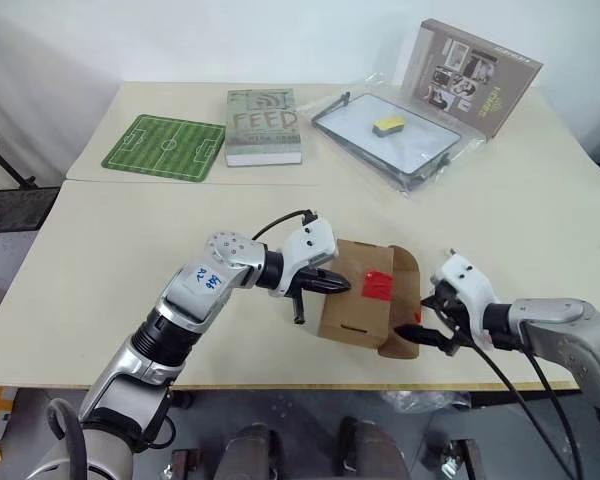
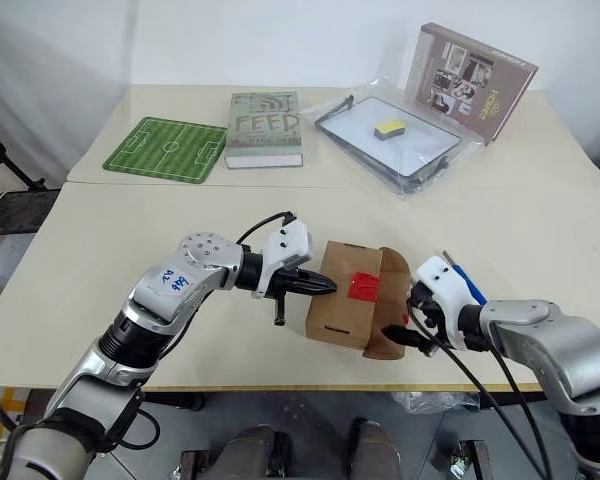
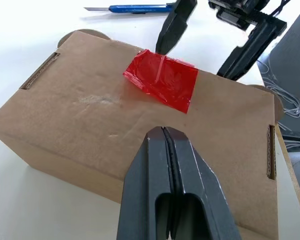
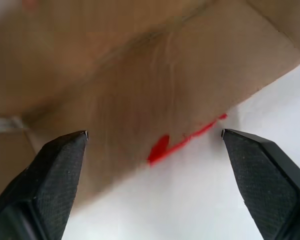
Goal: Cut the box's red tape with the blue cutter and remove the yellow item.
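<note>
The brown box (image 1: 352, 308) lies near the table's front edge, with crumpled red tape (image 1: 377, 284) on its top and its right-hand flap (image 1: 404, 268) standing open. My left gripper (image 1: 337, 284) is shut and empty, its tips on or just over the box top beside the tape (image 3: 162, 80). My right gripper (image 1: 427, 326) stands open at the box's open right end, with the flap edge and a strip of red tape (image 4: 162, 147) between its fingers (image 4: 65, 160). The blue cutter (image 3: 135, 8) lies on the table just beyond the box, by the right wrist. The yellow item is in plain view.
At the back stand a green soccer-field mat (image 1: 165, 147), a book (image 1: 264, 126), a black-framed tray (image 1: 330, 118) in plastic wrap holding a yellow-and-dark block (image 1: 388, 126), and a printed picture box (image 1: 478, 77). The table's front edge (image 1: 280, 385) runs close below the box.
</note>
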`<action>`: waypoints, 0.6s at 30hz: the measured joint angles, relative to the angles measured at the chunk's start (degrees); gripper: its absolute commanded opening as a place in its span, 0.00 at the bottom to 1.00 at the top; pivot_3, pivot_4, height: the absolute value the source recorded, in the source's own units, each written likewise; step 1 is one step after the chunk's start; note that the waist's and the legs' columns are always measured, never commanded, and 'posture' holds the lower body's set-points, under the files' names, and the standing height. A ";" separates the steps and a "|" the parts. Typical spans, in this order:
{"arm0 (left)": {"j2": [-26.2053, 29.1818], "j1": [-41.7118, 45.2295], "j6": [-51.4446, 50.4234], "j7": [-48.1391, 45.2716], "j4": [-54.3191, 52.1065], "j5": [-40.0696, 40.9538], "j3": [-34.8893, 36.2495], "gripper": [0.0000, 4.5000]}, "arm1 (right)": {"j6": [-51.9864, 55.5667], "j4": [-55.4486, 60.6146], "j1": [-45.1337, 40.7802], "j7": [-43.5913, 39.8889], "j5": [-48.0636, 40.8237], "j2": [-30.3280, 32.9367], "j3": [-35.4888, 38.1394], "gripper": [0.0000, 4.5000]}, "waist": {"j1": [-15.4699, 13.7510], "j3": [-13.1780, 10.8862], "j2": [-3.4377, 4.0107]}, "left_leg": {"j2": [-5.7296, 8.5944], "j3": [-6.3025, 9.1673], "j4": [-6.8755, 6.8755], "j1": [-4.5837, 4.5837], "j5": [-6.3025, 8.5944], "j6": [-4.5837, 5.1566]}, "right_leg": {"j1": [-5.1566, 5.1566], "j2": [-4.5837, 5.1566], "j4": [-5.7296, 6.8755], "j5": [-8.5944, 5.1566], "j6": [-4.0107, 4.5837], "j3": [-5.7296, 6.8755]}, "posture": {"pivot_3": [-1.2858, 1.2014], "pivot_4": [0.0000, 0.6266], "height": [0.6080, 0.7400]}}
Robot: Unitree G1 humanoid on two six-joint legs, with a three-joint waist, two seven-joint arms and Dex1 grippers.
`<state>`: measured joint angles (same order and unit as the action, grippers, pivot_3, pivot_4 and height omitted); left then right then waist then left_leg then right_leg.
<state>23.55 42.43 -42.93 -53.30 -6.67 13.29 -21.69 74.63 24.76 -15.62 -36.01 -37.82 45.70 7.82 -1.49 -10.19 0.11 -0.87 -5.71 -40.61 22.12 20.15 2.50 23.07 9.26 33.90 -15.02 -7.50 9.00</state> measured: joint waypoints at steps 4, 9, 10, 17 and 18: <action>0.33 -0.78 -0.93 0.27 -1.76 0.13 0.28 0.00 | 9.33 -2.97 -1.69 1.63 -3.70 -4.76 7.90 1.00 | -0.11 0.00 0.00 | 0.03 0.06 -0.02 0.03 0.01 0.01 | -0.01 0.05 0.00 0.00 0.00 0.02 | 0.52 0.24 1.00; 0.81 -1.25 -1.72 0.66 -2.61 0.33 0.45 0.00 | 15.95 -8.23 -3.70 2.58 -6.41 -10.46 15.88 1.00 | 0.09 0.01 0.02 | 0.04 0.05 -0.01 0.00 0.01 0.02 | -0.01 0.03 0.05 0.00 0.01 0.02 | 0.52 0.24 1.00; 1.02 -1.36 -1.92 0.67 -2.91 0.41 0.48 0.00 | 16.06 -8.97 -3.78 2.76 -6.98 -10.86 16.35 1.00 | 0.14 0.01 0.02 | 0.04 0.05 -0.01 0.00 0.01 0.02 | -0.01 0.03 0.04 -0.01 0.01 0.02 | 0.52 0.24 1.00; 1.58 -1.92 -2.93 0.68 -3.91 0.97 0.56 0.00 | 16.60 -11.68 -5.86 7.14 -10.06 -14.81 15.05 0.65 | 0.62 0.14 0.00 | 0.03 0.01 0.01 -0.09 0.00 0.00 | -0.01 -0.04 0.16 -0.06 0.11 -0.02 | 0.52 0.24 1.00; 1.58 -1.92 -2.92 0.67 -3.92 0.98 0.54 0.00 | 16.70 -11.71 -5.99 7.72 -10.41 -14.87 14.84 0.56 | 0.62 0.14 0.00 | 0.03 0.01 0.01 -0.08 0.00 0.00 | -0.01 -0.04 0.16 -0.06 0.12 -0.02 | 0.52 0.24 1.00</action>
<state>25.13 40.51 -45.85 -52.62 -10.59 14.27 -21.15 91.33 13.05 -21.61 -28.29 -48.23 30.83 22.66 -0.87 -10.05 0.12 -0.84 -5.70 -40.60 22.04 20.15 2.49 23.06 9.21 34.05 -15.08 -7.39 8.98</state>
